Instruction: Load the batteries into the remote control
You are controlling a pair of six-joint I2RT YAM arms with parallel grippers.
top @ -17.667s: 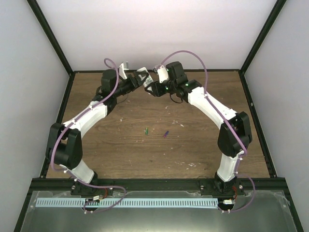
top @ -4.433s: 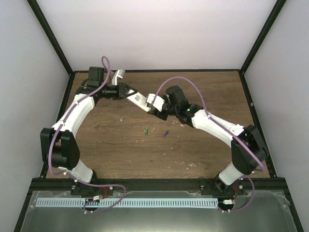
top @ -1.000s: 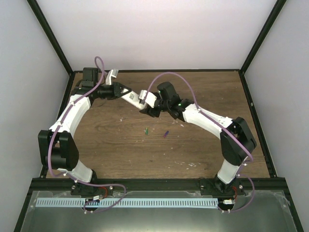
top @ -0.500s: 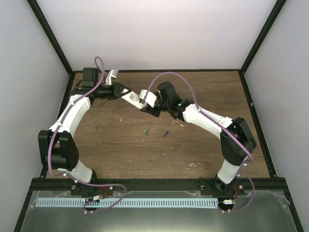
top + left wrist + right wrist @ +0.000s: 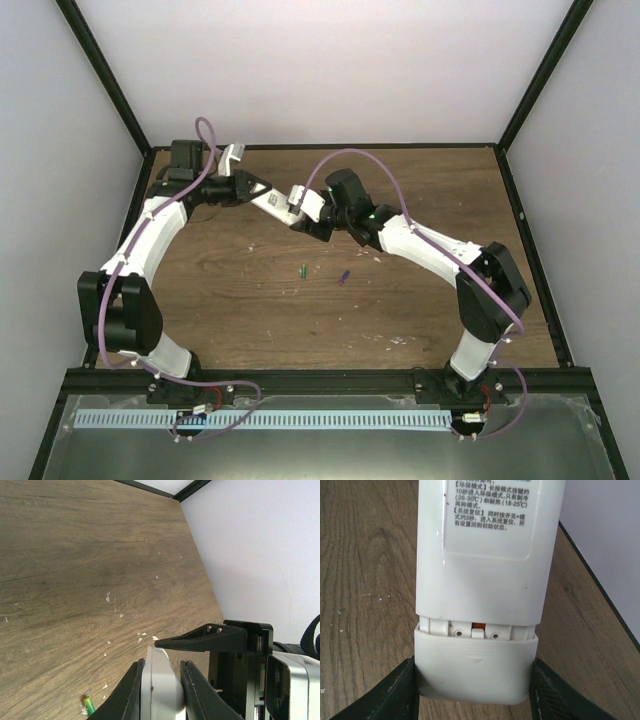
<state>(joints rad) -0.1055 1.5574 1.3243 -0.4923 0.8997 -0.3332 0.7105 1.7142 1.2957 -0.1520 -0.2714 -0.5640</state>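
White plastic, held at both ends: which part is which? (Observer)

Long bar: the remote control [image 5: 485, 545], back face up, printed label showing. My left gripper [image 5: 161, 680] is closed on one end, its fingers pressed to the bar's front and back faces. My right gripper [image 5: 475, 695] is closed to the width of the battery cover [image 5: 475, 672] at the other end, one finger against each side of it. (Operator)

Which step is this? (Observer)

Opening, I judge. The cover sits slid partway off, a narrow gap with an orange tab exposed between it and the body. No cell is loaded. The green battery [image 5: 302, 269] and the purple battery [image 5: 343, 277] lie near each other on the table [image 5: 250, 300], well apart from both pairs of fingers, on the side toward the arm bases. (Operator)

And next? (Observer)

A straight pull along the bar's length with my right fingers while the left holds firm. Any tilt could jam the cover. Then it must be set down so that hand is free for a battery. (Operator)
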